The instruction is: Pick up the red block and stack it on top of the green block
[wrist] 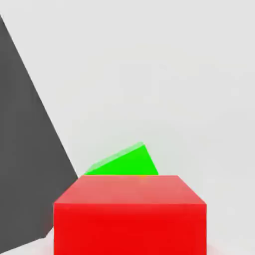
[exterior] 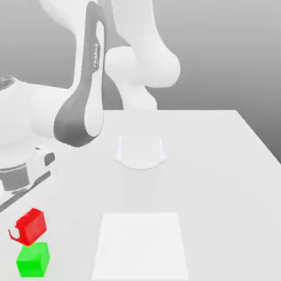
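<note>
I'm in the carry-and-place step: gripper (exterior: pixel 23 233) is clamped on the red block (exterior: pixel 31 225), which sits tilted just above the green block (exterior: pixel 33 259), both near the tabletop's (exterior: pixel 219 164) front corner on the exterior view's left. In the hand view the red block (wrist: pixel 129 214) covers most of the green block (wrist: pixel 123 163). Next, I reckon: square red over green, lower until seated, then let go.

The red block (exterior: pixel 31 225) sits up off the table (exterior: pixel 219 164), tilted, directly above the green block (exterior: pixel 33 259), which rests on the table near the exterior view's left edge. In the hand view the red block (wrist: pixel 129 214) lies in front of the green block (wrist: pixel 124 162).
</note>
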